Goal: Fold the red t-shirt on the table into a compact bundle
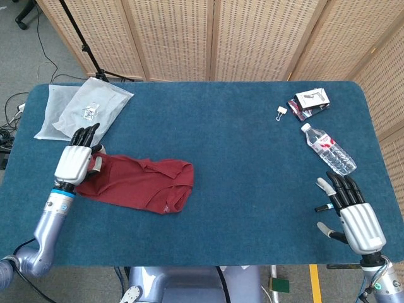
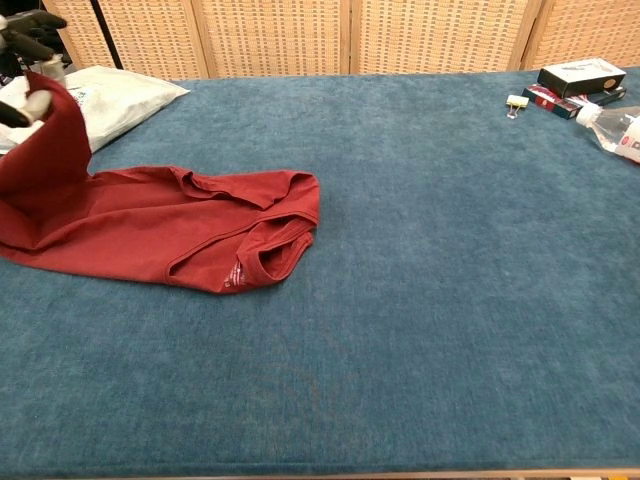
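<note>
Folding: I have the shirt (image 1: 136, 183) hem end lifted at the table's (image 1: 252, 164) left side, collar end flat.
Next: I carry the raised edge toward the collar and lay it down.
Left hand (image 1: 76, 163): pinches the lifted hem.
Right hand (image 1: 350, 211): spread, holding nothing, well apart from the shirt.

Red shirt on blue cloth

A plain red shirt (image 1: 142, 184) lay on the teal-blue table (image 1: 240, 164); the hands (image 1: 74, 163) were white with black fingers (image 1: 338, 190); tan woven screens (image 1: 252, 38) ran across the top.
</note>
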Controlling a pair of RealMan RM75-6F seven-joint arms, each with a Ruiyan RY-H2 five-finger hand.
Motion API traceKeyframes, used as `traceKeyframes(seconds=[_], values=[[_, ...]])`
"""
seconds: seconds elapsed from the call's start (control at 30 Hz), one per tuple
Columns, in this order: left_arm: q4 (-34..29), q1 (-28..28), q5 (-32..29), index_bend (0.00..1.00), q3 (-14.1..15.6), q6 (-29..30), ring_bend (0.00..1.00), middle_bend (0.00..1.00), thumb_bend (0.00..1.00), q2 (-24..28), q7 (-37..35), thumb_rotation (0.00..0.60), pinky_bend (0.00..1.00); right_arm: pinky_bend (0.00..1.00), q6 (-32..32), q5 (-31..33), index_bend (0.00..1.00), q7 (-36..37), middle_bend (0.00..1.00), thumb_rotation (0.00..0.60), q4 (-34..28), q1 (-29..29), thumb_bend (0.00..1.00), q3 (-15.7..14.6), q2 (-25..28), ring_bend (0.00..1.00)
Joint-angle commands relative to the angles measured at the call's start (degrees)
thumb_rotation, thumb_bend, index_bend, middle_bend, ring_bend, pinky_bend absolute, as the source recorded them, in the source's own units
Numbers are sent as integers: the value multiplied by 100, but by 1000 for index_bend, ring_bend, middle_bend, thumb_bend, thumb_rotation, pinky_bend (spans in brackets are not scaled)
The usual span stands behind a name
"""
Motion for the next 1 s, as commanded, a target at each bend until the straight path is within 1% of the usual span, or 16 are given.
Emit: traceKeyframes(seconds=[0.03,0.33,0.67,0.83,1.0], values=[[-103,-289,-198,843,-106,-106,0,0,583,-340,484,600,0,0,10,6,0,33,0,600,2,-1,0,8,16,0],[-61,-778,-553,843,-261,-166,0,0,581,-1002,1353,600,0,0,9,49,0,198,0,600,2,2,0,31,75,0],[170,-1160,-915,843,-271,-201,0,0,579,-1561,2106,600,0,0,-28,74,0,303,0,600,9,17,0,38,110,0],[331,-1274,-1022,843,-275,-217,0,0,579,-1744,2246,600,0,0,-30,74,0,322,0,600,8,17,0,36,117,0],[489,-1383,-1030,843,-259,-246,0,0,578,-1940,2228,600,0,0,-28,87,0,363,0,600,3,17,0,46,130,0]])
